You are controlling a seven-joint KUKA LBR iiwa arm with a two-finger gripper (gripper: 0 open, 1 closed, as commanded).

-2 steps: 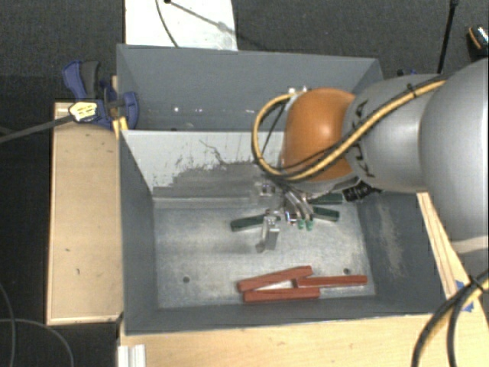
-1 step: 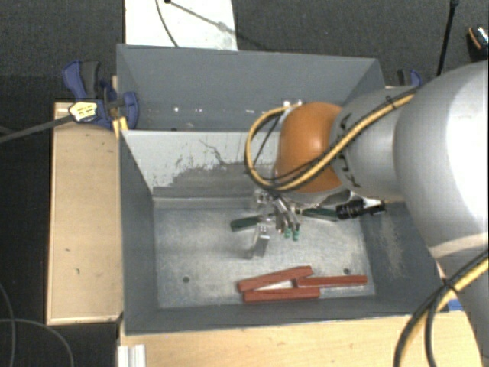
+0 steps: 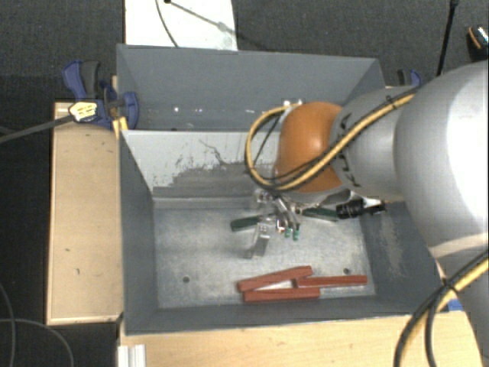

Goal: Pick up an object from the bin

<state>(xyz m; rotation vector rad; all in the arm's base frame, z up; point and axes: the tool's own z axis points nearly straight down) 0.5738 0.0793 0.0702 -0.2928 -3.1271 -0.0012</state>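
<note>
My gripper [image 3: 269, 219] hangs under the arm's orange cover, low over the middle of the bin floor. Right beneath it lies a dark green-handled tool [image 3: 244, 223], with one green handle sticking out to the left and more green parts [image 3: 319, 212] running to the right, ending in a black tip [image 3: 353, 209]. Whether the gripper touches the tool cannot be made out. Three red-brown flat sticks lie along the front wall, apart from the gripper.
The bin's sloped back and left walls rise behind and beside the gripper. The arm and its yellow and black cables cover the bin's right part. Bare floor lies at the front left.
</note>
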